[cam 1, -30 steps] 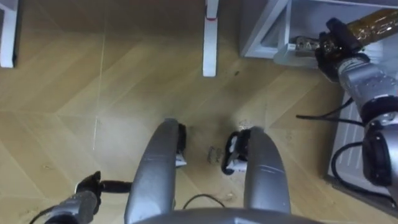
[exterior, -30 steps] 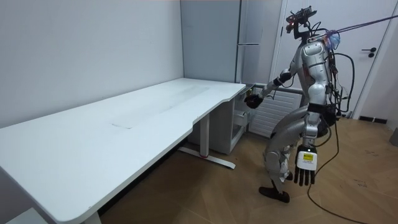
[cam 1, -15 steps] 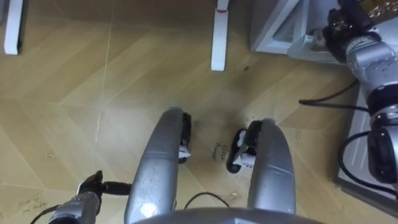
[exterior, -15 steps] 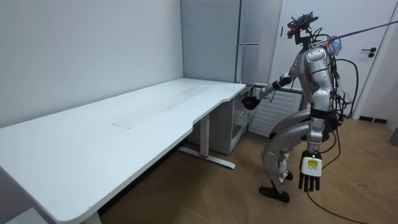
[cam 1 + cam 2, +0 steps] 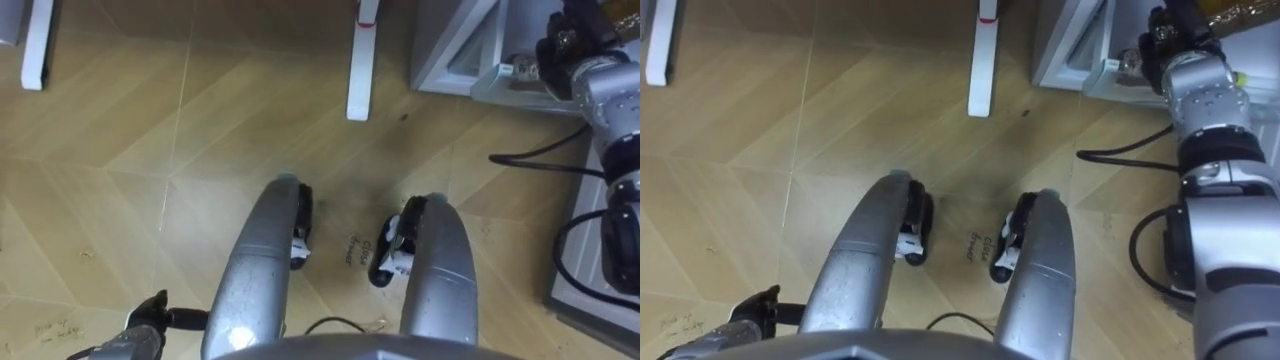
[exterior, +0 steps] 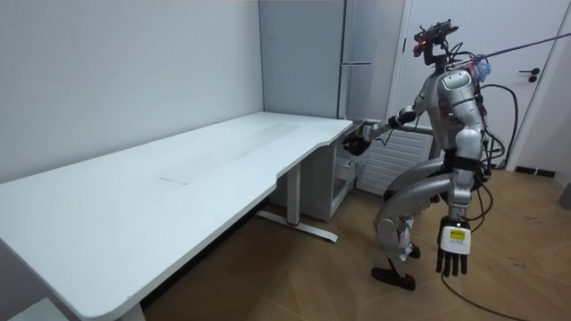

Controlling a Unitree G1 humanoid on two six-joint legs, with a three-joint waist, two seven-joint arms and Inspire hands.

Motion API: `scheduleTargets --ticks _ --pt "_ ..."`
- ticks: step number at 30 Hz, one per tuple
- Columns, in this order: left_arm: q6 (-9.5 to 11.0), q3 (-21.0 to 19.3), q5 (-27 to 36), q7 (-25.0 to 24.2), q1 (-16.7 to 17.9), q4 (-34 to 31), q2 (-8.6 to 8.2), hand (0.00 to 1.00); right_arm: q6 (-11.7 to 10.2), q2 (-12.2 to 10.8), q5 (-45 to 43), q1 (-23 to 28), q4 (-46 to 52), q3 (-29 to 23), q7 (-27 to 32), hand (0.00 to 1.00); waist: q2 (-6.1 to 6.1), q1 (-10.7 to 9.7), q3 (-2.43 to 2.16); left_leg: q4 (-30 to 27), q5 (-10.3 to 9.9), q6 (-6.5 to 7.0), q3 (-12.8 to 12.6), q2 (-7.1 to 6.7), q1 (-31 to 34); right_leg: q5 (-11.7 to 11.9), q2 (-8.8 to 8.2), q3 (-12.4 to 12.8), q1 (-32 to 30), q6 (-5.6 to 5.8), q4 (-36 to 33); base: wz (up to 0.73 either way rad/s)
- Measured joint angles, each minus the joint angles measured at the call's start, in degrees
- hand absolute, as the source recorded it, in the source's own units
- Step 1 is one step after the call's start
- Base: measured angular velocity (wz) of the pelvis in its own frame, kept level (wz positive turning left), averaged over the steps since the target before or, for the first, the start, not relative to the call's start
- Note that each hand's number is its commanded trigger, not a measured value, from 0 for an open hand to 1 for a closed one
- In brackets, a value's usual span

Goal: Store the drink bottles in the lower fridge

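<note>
Upper right in the left eye view, the right hand [image 5: 568,48] is curled round a brown drink bottle [image 5: 612,10] at the white frame of the lower fridge [image 5: 445,55]; the left hand [image 5: 140,338] shows at the bottom left. From the room view, the robot stands knees bent beside the white desk [image 6: 205,169], left fingers [image 6: 453,264] hanging straight.

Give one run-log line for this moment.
right hand: shut on bottle, at lower fridge | left hand: open, hanging at side
</note>
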State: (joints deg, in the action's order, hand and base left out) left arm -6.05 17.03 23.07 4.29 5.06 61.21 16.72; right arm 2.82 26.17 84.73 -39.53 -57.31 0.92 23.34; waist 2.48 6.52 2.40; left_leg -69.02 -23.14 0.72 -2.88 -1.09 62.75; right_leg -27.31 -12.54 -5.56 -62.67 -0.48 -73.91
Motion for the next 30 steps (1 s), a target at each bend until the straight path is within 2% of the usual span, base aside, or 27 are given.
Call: scheduleTargets --ticks 11,17,18,30 --pt "0.2 0.1 1.0 0.2 1.2 -1.7 0.1 0.0 -0.3 0.0 0.4 0.1 0.0 0.0 2.3 0.0 -0.2 0.1 -0.06 1.2 -0.3 -0.22 -0.1 0.36 -2.9 0.0 0.71 0.3 2.6 0.02 1.4 -0.03" --pt "0.1 0.1 2.3 0.7 3.7 -3.3 0.53 0.0 -0.4 0.1 0.4 0.2 -0.3 0.0 2.4 0.0 -0.49 0.0 -0.21 3.9 -0.3 -0.2 -1.2 0.76 -5.6 0.5 1.14 0.8 4.6 0.36 3.8 -0.07" --pt "0.2 0.1 2.3 1.0 4.1 -3.9 0.62 0.0 -0.4 0.1 0.4 0.3 -0.3 0.0 2.4 1.0 -0.49 0.0 -0.2 4.1 -0.1 0.08 -1.2 0.77 -5.7 0.6 1.23 0.8 4.7 0.15 4.0 0.0" --pt "1.2 0.1 2.3 1.7 4.2 -4.1 0.63 0.0 -0.4 0.1 0.1 1.5 -0.3 0.0 2.1 1.0 -0.46 -1.0 -0.18 5.1 -0.4 -0.19 -1.4 0.77 -6.2 -0.2 1.19 0.8 5.1 -0.27 4.4 0.01"
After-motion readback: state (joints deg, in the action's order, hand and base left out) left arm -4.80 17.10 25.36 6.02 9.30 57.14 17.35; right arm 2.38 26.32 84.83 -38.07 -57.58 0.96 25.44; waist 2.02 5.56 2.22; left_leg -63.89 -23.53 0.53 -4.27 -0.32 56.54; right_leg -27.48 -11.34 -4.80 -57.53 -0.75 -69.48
